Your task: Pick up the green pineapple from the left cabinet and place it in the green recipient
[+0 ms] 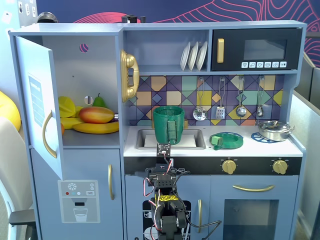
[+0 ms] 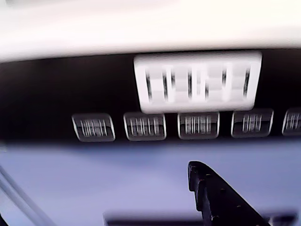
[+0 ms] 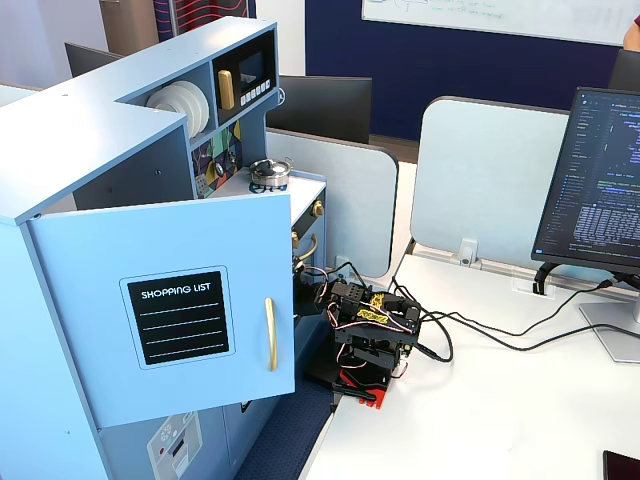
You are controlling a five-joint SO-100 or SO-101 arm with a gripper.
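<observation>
In a fixed view facing the toy kitchen, my arm sits folded low against the front of the counter, my gripper (image 1: 165, 148) just under the counter's front edge, below the tall dark-green plastic cup with a strap handle (image 1: 168, 124). That cup stands at the sink's front rim; I cannot see into it. The pale blue-grey left cabinet (image 1: 95, 75) has its door swung open. On its shelf lie a red-orange mango (image 1: 96, 115), a yellow banana (image 1: 97, 128) along the shelf's front edge, a yellow piece at the left and a green pear (image 1: 99, 101) at the back. I cannot pick out the green pineapple among them (it may be hidden). The wrist view is blurred: one dark finger (image 2: 221, 197) before the black control strip under the counter edge (image 2: 70, 94), so I cannot tell whether my hand is spread or clenched.
</observation>
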